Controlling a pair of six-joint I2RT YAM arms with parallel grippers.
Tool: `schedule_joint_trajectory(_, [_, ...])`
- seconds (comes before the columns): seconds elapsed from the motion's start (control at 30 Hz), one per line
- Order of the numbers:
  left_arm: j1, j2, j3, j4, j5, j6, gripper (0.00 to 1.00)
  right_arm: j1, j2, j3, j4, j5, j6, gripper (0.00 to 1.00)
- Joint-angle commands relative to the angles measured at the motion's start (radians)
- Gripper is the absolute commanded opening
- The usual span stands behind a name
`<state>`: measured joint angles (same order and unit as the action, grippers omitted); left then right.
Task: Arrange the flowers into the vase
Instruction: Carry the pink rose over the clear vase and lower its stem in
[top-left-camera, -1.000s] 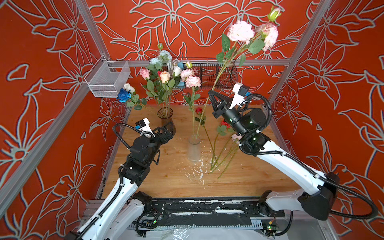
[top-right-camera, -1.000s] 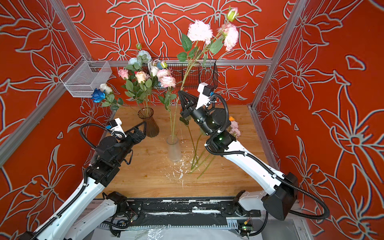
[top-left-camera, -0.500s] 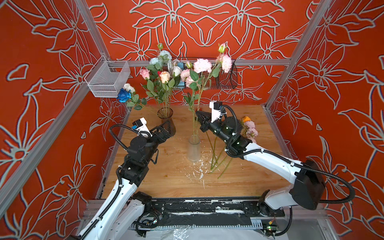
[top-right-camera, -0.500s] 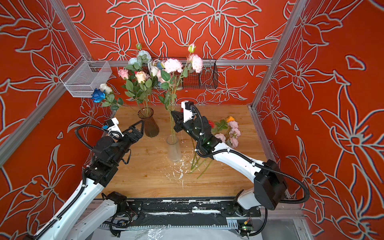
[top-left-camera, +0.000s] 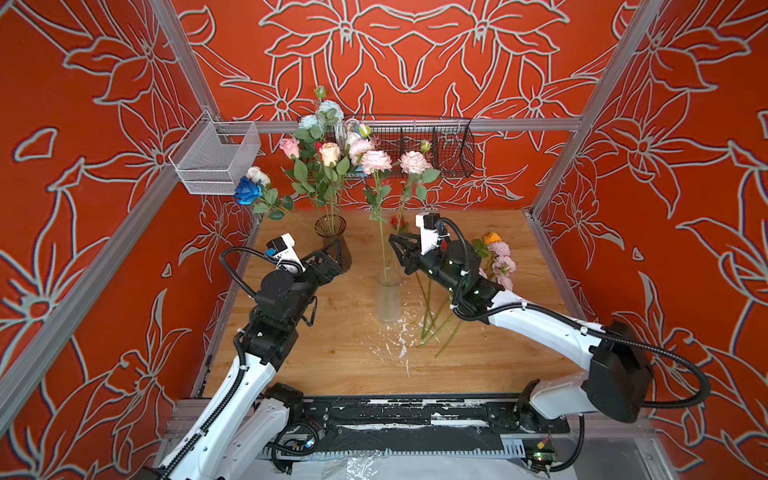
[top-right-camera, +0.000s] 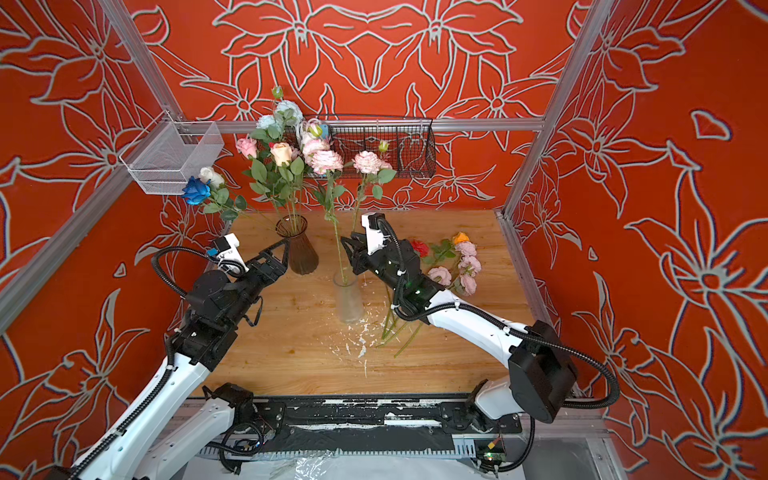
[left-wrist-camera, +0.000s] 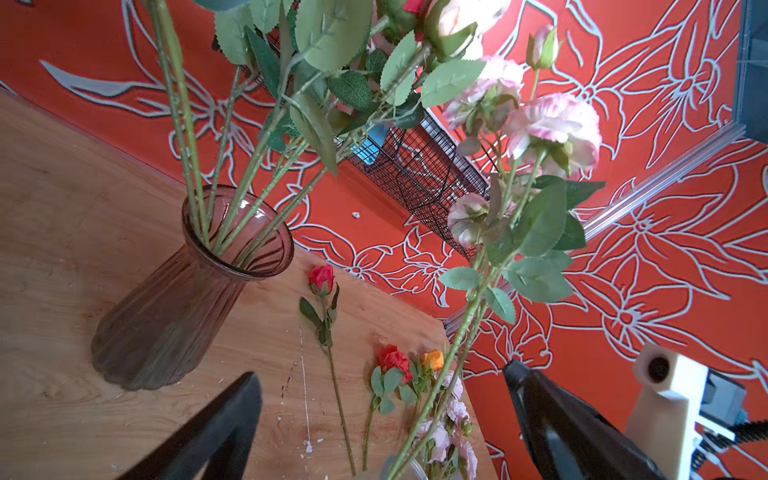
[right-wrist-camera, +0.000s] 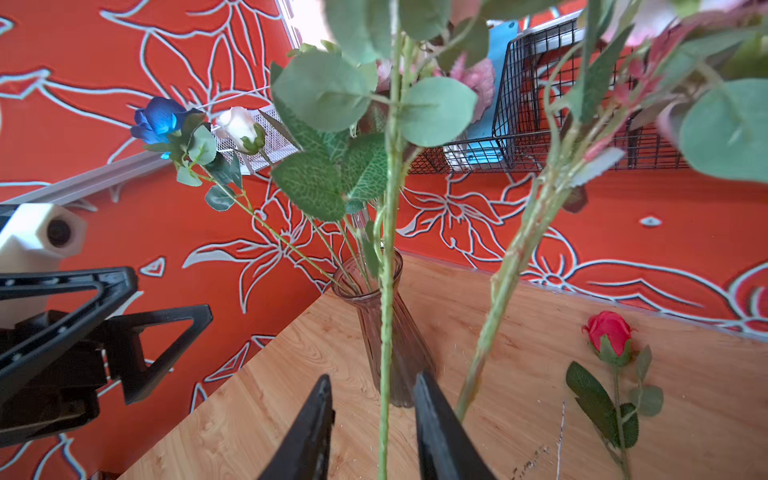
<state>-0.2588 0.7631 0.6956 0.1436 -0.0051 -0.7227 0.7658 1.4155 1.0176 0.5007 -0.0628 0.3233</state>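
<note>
The right tool (right-wrist-camera: 372, 376) is parting its jaws around a pink flower (top-left-camera: 413, 162) just lowered into the clear vase (top-left-camera: 388, 299), one more placed, while the left tool (left-wrist-camera: 379, 370) is hovering wide open, empty.

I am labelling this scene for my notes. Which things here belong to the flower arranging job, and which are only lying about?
Job:
- clear vase
- pink flowers standing in it
- brown vase
- bouquet in that
- loose flowers lying beside the clear vase

Lying about:
- white basket
- black basket
- white flecks
</note>
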Motion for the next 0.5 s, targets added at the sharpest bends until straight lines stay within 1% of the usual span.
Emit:
schedule_joint_trajectory(0.0, [0.007, 0.007, 0.003, 0.036, 0.015, 0.000, 0.98, 0.010, -0.046, -0.017, -0.015, 0.001, -0.022, 0.35])
schedule_joint_trajectory(0.13, [0.007, 0.014, 0.003, 0.039, 0.023, 0.000, 0.97, 0.013, -0.075, -0.018, -0.040, -0.013, -0.025, 0.36])
schedule_joint_trajectory(0.23, [0.008, 0.018, 0.003, 0.041, 0.032, 0.000, 0.97, 0.023, -0.109, -0.012, -0.069, -0.045, -0.041, 0.39])
schedule_joint_trajectory(0.3, [0.007, 0.022, 0.001, 0.047, 0.039, 0.003, 0.97, 0.034, -0.130, -0.004, -0.104, -0.043, -0.043, 0.40])
schedule_joint_trajectory(0.4, [0.007, 0.031, 0.001, 0.051, 0.049, 0.000, 0.97, 0.046, -0.160, -0.021, -0.108, -0.038, -0.049, 0.40])
schedule_joint_trajectory(0.47, [0.007, 0.036, 0.002, 0.051, 0.057, -0.003, 0.96, 0.048, -0.191, -0.036, -0.121, -0.013, -0.046, 0.40])
